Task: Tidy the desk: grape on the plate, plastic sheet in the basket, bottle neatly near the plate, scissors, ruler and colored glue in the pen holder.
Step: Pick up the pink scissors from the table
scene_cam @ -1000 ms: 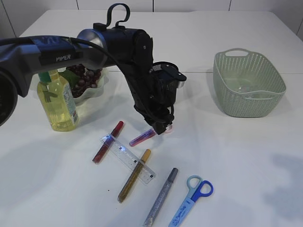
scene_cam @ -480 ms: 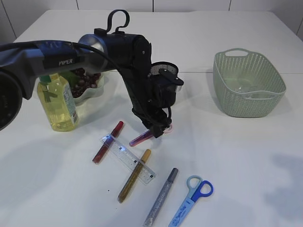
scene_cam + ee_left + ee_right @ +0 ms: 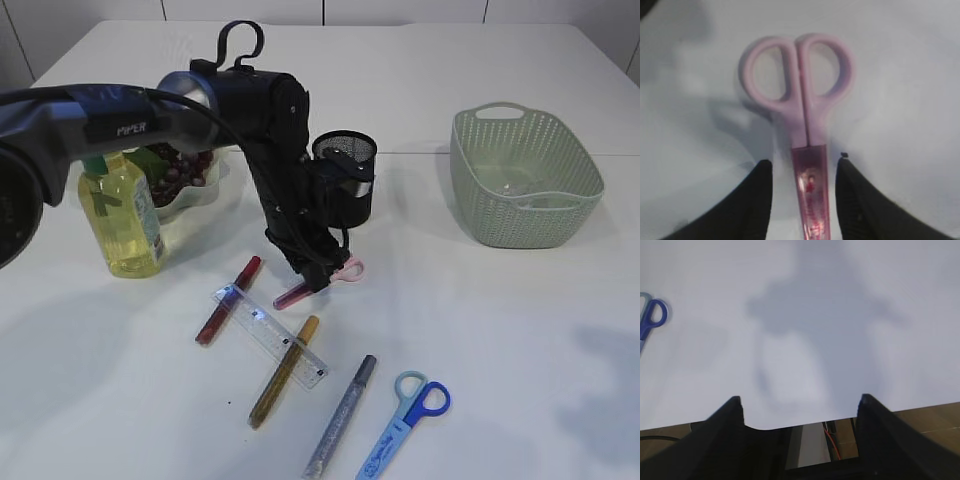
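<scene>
Your left end effector (image 3: 802, 200) straddles the pink scissors (image 3: 800, 100) lengthwise, jaws open, seemingly not yet gripping.

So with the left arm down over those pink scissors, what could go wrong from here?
1. The left fingers straddle the pink scissors at the sheathed blade, not touching it. A grip there leaves the heavy handles free, so the scissors may pivot or slip.
2. The black mesh pen holder stands right behind the arm; lifting could knock it over.
3. The red glue pen and ruler lie close by and could get nudged.
</scene>
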Robot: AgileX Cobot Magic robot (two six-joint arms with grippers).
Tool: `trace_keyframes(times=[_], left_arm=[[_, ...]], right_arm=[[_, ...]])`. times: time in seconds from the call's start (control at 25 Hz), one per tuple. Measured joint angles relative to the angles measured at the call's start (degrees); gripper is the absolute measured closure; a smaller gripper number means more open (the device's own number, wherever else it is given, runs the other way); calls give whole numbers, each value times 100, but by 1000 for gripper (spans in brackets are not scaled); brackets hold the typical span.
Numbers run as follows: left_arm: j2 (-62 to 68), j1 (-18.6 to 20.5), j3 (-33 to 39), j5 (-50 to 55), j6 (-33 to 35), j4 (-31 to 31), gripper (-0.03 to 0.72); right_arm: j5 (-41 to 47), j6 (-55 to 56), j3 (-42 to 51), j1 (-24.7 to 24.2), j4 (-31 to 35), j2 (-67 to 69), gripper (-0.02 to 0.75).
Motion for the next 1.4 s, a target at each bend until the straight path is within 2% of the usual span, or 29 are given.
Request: trace_keyframes(times=[1.16, 1.4], left_arm=[[113, 48, -54, 395, 34, -18, 402], [122, 48, -54, 395, 34, -18, 479]], right_arm=[[-10, 0, 0, 0, 0, 0, 195], [-10, 0, 0, 0, -100, 0, 195]])
